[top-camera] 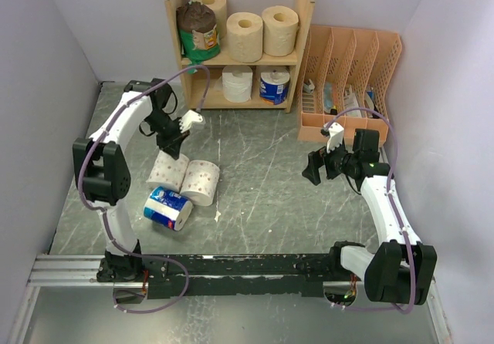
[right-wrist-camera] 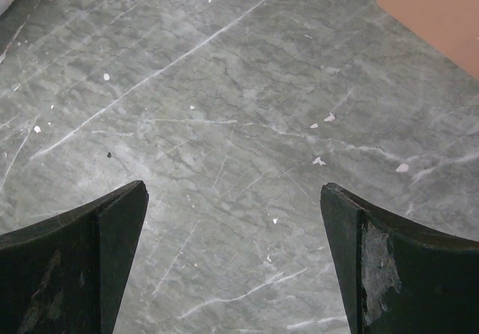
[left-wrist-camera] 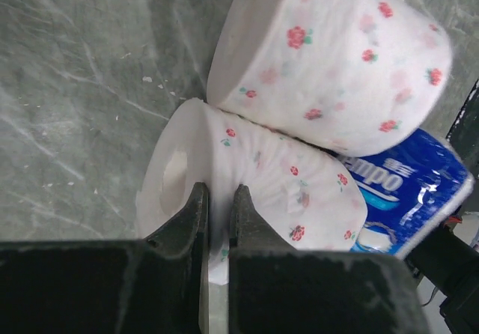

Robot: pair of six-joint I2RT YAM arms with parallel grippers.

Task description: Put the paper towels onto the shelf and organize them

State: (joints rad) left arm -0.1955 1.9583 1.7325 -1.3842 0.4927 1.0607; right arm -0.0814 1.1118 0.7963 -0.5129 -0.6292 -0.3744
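The wooden shelf [top-camera: 306,28] stands at the back. Its top tier holds three tan paper towels [top-camera: 245,35] and a green-and-brown wrapped one [top-camera: 199,32]. Its lower tier holds a white roll [top-camera: 237,83] and a blue-wrapped roll [top-camera: 274,86]. On the table lie two white rose-dotted rolls [top-camera: 167,172], [top-camera: 202,182] and a blue-wrapped roll [top-camera: 167,208]. My left gripper [top-camera: 174,153] is shut on the wall of the left dotted roll [left-wrist-camera: 254,177], which rests against the other dotted roll [left-wrist-camera: 329,57] and the blue roll [left-wrist-camera: 404,192]. My right gripper [top-camera: 312,170] hangs open and empty over bare table [right-wrist-camera: 233,192].
A peach-orange slotted file organizer [top-camera: 351,74] stands right of the shelf; its corner shows in the right wrist view [right-wrist-camera: 441,12]. White walls close in the table on the left, right and back. The black arm rail [top-camera: 247,267] runs along the near edge.
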